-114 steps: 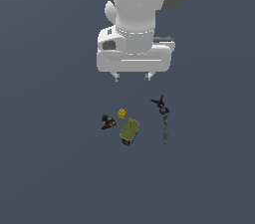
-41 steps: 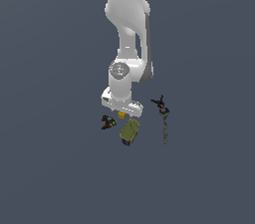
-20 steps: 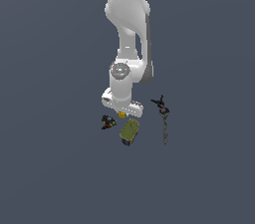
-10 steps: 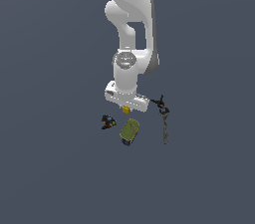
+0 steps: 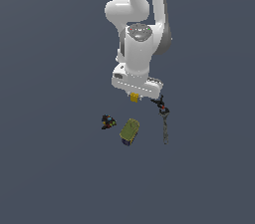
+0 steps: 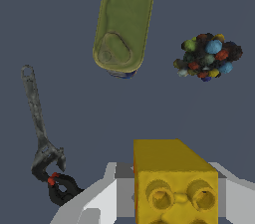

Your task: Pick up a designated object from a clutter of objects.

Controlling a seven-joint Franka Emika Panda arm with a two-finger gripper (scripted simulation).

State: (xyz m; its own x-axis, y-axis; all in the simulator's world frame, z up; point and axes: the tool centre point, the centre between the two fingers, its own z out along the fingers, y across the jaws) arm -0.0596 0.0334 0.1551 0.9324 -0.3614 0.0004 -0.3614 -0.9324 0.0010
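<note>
The hand [image 5: 134, 96] was clamped on the yellow cube [image 5: 134, 97], which sat right between its fingers [image 6: 102, 199], up above the green block [image 5: 129, 131] on the surface [image 5: 60, 168].

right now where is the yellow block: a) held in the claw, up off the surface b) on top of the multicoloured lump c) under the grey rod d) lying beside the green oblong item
a: the yellow block sits between the fingers of the claw, raised clear of the green oblong item and the multicoloured lump.
</note>
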